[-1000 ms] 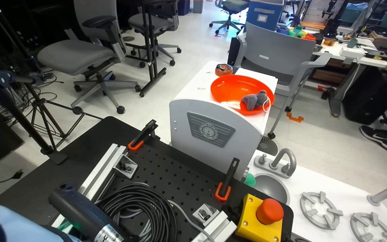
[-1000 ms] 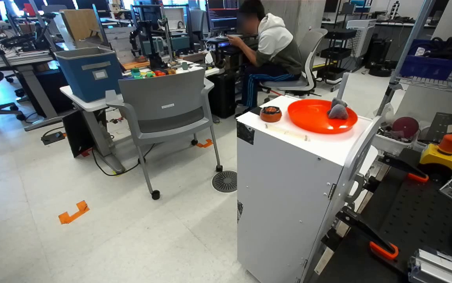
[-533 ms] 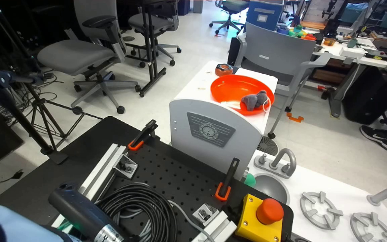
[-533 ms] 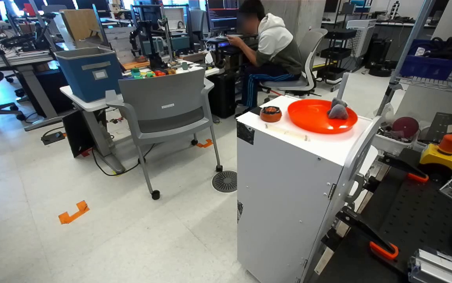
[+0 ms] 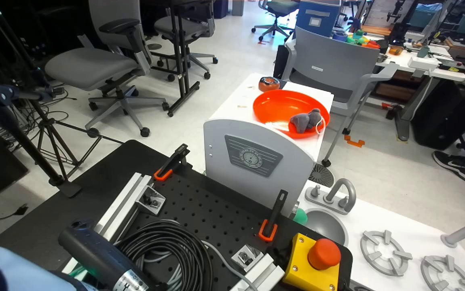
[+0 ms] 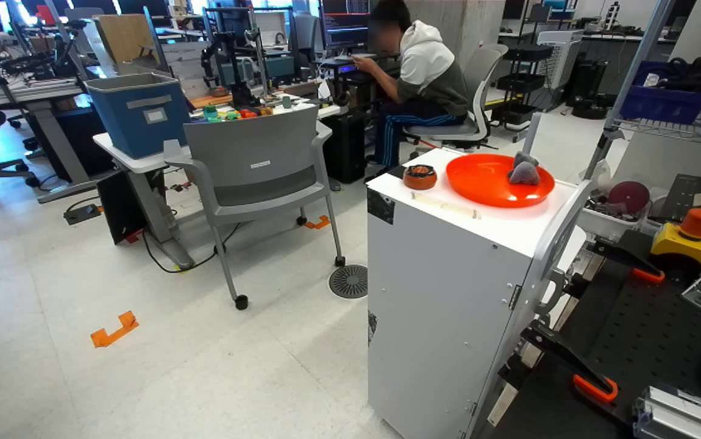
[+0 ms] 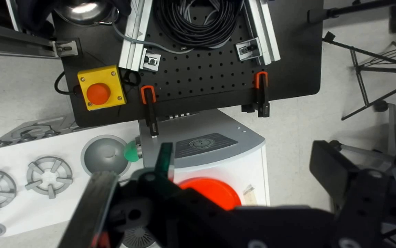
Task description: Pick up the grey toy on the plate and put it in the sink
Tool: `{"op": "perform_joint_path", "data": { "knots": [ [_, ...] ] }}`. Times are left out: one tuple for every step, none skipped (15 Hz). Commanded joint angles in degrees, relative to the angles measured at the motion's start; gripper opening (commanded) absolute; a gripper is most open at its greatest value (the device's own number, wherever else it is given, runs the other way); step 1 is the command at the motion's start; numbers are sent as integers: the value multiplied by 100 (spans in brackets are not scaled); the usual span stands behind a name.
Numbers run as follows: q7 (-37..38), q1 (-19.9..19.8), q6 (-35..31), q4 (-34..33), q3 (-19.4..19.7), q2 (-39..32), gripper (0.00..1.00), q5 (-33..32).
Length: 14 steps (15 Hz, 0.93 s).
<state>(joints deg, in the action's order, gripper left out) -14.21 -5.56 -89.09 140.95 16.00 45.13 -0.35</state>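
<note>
In both exterior views the grey toy (image 5: pixel 303 121) lies on the orange plate (image 5: pixel 275 106), near the rim, on the half away from the squat orange-and-black round thing (image 6: pixel 419 177) that stands just beside the plate. The move to come turns on how the gripper (image 7: pixel 242 160) stands to it. The jaws are spread wide, with nothing pinched between; in the wrist view part of the plate shows past the gap between the fingers (image 7: pixel 332 168), while the gripper's dark body covers the rest, so the toy's bearing from the jaws is uncertain, as is their height above the plate. I judge the toy to be hidden behind the finger nearer the sink (image 7: pixel 106 155), since it seems to lie on the plate's sinkward half. Its long axis appears to run aslant toward the rim, so a grip across the middle seems best. It looks like matte plush, lumpy and two-lobed, likely to give when squeezed; the plate is glossy, round, shallow, plastic-looking, with a raised rim. The sink, a dull grey bowl, sits well apart from the plate and lower.
</note>
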Motion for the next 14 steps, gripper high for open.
{"op": "perform_joint_path", "data": {
  "knots": [
    [-48, -42, 80, -155, -53, -210, 100, -11],
    [-42, -40, 98, -183, -52, -263, 100, -5],
    [-39, -33, 119, -224, -54, -337, 100, -3],
    [-36, -25, 144, -278, -58, -431, 100, -1],
    [-33, -20, 181, -331, -60, -524, 100, 6],
    [-35, -14, 214, -393, -66, -630, 100, 7],
    [-22, -16, 220, -453, -79, -731, 100, 12],
    [-26, -15, 228, -510, -91, -825, 100, 12],
    [-16, -13, 254, -595, -103, -948, 100, 24],
    [-21, -9, 297, -692, -112, -1072, 100, 33],
    [-16, -5, 346, -801, -127, -1221, 100, 38],
    [11, -12, 350, -892, -145, -1348, 100, 50],
    [29, -16, 368, -988, -161, -1479, 100, 61],
    [64, -26, 364, -1087, -179, -1613, 100, 74]
  ]
}}
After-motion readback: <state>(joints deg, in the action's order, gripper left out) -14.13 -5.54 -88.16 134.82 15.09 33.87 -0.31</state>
